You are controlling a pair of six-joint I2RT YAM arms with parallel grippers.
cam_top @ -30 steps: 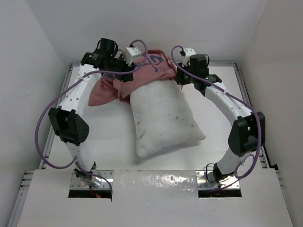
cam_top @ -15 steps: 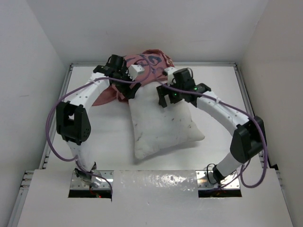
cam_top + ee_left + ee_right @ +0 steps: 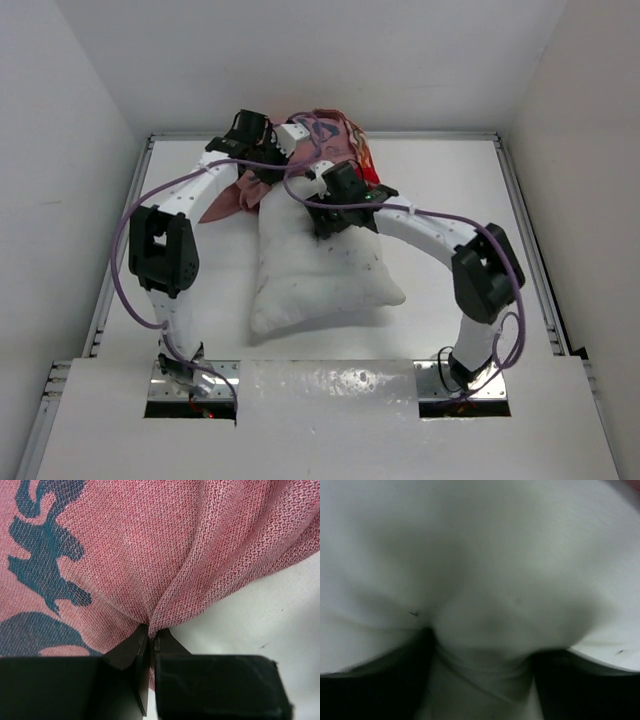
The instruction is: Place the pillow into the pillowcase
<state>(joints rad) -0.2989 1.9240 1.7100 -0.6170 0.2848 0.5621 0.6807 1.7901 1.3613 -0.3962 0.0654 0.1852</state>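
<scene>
The white pillow [image 3: 320, 275] lies in the middle of the table, its far end at the pillowcase [image 3: 345, 140], a red printed cloth bunched at the back with its pink inside [image 3: 228, 195] spread to the left. My left gripper [image 3: 268, 170] is shut on a fold of the pillowcase; the left wrist view shows the red cloth [image 3: 150, 545] pinched between the jaws of the left gripper [image 3: 151, 632]. My right gripper [image 3: 330, 222] presses down on the pillow's far end. In the right wrist view the pillow [image 3: 480, 555] bulges, wrinkled, between the jaws of the right gripper [image 3: 480, 655].
White walls close in the table on the left, back and right. A raised rail [image 3: 520, 200] runs along the table's right edge. A white board [image 3: 330, 400] covers the near edge between the arm bases. Purple cables loop off both arms.
My right gripper has moved from the pillowcase's right side leftward and down onto the pillow's far end. The pillow has shifted and turned left. My left gripper has moved down onto the pillowcase.
</scene>
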